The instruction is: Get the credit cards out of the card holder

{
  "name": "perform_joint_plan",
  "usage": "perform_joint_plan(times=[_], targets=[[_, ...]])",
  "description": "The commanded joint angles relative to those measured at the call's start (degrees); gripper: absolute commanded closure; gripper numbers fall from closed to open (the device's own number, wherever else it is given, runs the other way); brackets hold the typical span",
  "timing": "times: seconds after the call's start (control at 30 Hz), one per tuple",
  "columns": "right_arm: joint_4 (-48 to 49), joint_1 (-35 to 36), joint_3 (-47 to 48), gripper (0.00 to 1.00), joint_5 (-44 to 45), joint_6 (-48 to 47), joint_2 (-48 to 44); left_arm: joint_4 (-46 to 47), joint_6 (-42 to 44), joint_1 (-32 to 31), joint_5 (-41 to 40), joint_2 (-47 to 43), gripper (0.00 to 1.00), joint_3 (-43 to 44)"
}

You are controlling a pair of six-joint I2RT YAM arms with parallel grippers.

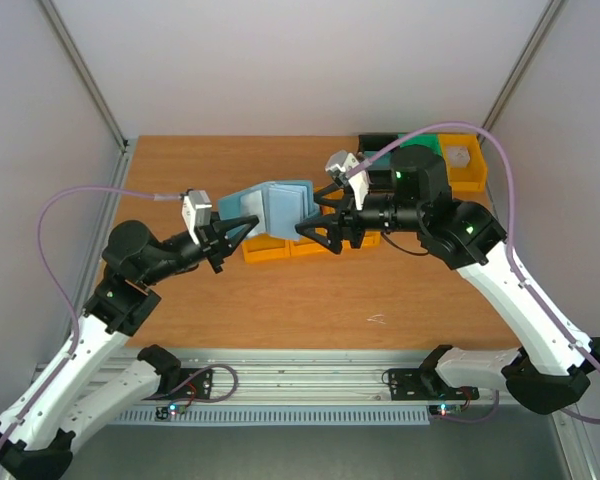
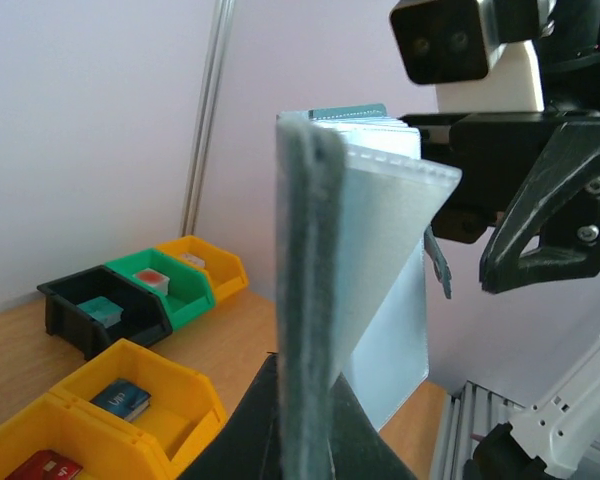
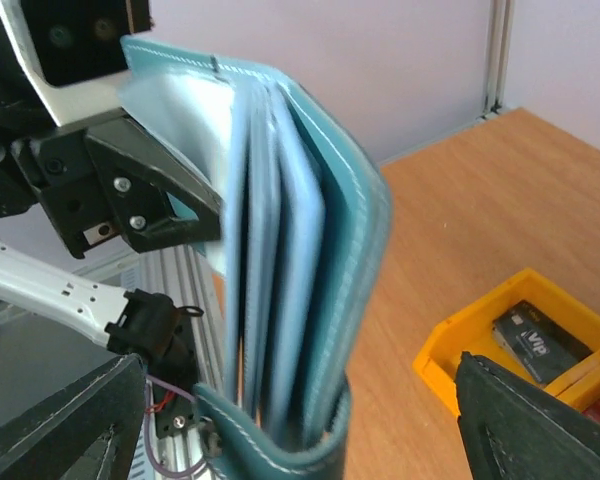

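The left pincer is clenched on one edge of the card holder. It holds the blue wallet upright in the air over the middle of the table, with its clear sleeves fanned open. The right pincer is released. Its fingers are spread wide, and the wallet's free end stands between them, apart from both. Just near of the wallet sits a row of yellow bins. One holds a dark grey card; a blue card and a red card lie in neighbouring compartments. A black bin and a green bin stand at the far right.
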Motion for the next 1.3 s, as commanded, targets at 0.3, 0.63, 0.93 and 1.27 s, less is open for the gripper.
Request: perform_joint_plan(times=[0.3, 0.63, 0.93, 1.27], targets=[[-5.59, -6.6, 6.44, 0.31, -4.96, -3.69, 1.65, 8.63, 2.21, 0.29, 4.76, 1.13, 1.0, 1.79], [-4.03, -5.75, 6.66, 0.34, -10.9, 0.46, 4.16, 8.52, 2.42, 0.29, 5.65, 1.06, 1.0, 2.08], [-6.91, -0.84, 7.2, 0.24, -9.25, -1.25, 4.36, 8.21, 0.11, 0.29, 3.33, 1.51, 1.0, 1.68], [-9.92, -0.82, 6.79, 0.23, -5.99, -4.46, 1.23, 7.93, 0.17, 0.3, 2.99, 1.26, 1.0, 1.81]])
